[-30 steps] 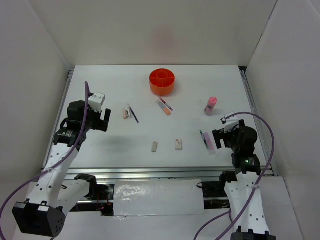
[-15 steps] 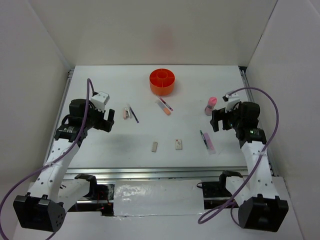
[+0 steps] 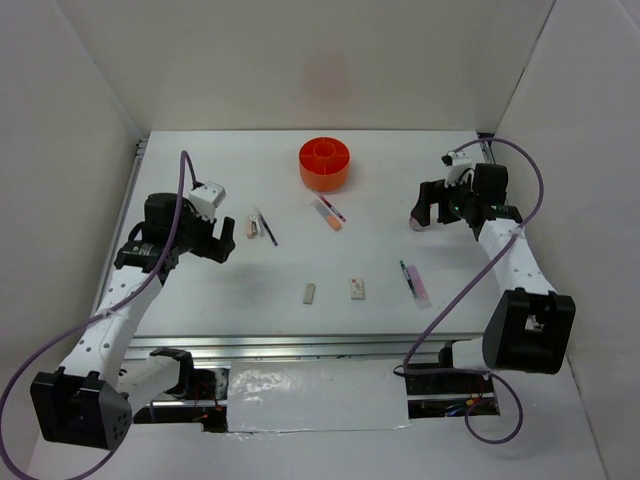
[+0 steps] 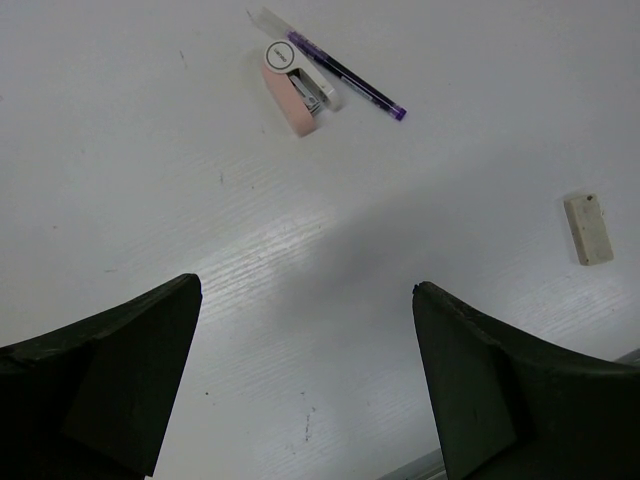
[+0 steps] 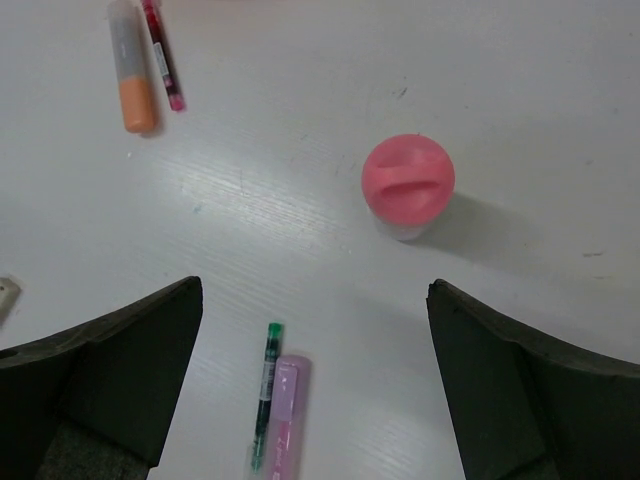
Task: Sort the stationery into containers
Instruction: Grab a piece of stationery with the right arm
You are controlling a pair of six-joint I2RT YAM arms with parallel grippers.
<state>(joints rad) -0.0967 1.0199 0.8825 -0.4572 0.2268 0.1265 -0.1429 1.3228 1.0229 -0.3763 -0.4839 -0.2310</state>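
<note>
The round orange container stands at the far middle of the table. My left gripper hovers open over bare table, just short of a purple pen and a pink-and-white stapler. My right gripper hangs open above the table. The upright pink glue stick stands just beyond its fingertips. A green pen and a lilac-pink pen lie below it. An orange marker and a dark red pen lie near the container.
A beige eraser and a white eraser lie in the near middle of the table. White walls enclose the table on three sides. A metal rail runs along the near edge.
My right arm has moved from beside the lilac-pink pen farther out, to just short of the glue stick. My left gripper has edged slightly right. Both stayed open.
</note>
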